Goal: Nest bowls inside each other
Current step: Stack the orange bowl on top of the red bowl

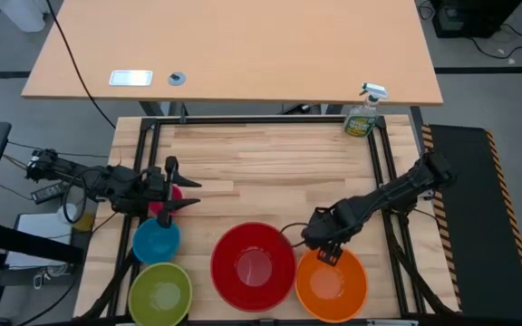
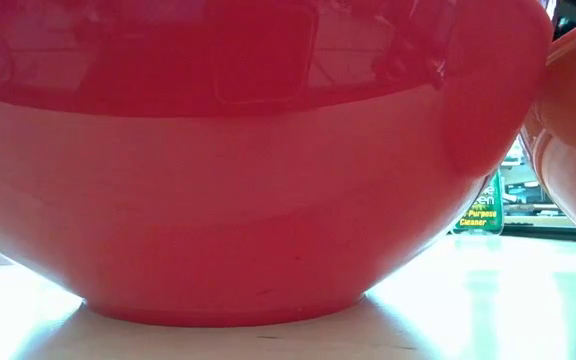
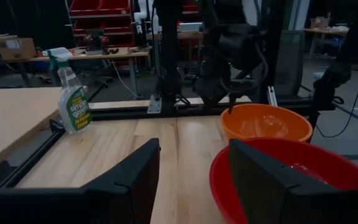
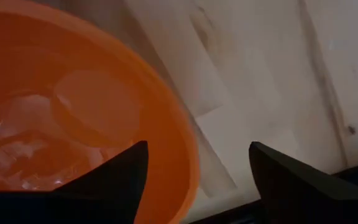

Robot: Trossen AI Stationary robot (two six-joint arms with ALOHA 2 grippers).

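Along the table's near edge stand the yellow-green bowl (image 1: 159, 292), the red bowl (image 1: 253, 265) and the orange bowl (image 1: 331, 283), each on its base. The blue bowl (image 1: 156, 238) sits just beyond the yellow-green one. The pink bowl (image 1: 162, 206) lies beyond the blue one, partly hidden under my left gripper (image 1: 181, 186). That gripper is open and level, with nothing between its fingers (image 3: 194, 146). My right gripper (image 1: 327, 255) is open and points down over the orange bowl's far rim (image 4: 188, 155), one finger above the inside and one outside.
A green spray bottle (image 1: 362, 116) stands at the table's far right corner. The middle and far part of the wooden top (image 1: 270, 172) is bare. Black frame rails (image 1: 383, 163) run along the table's sides. In the low view the red bowl (image 2: 238, 160) fills most of the picture.
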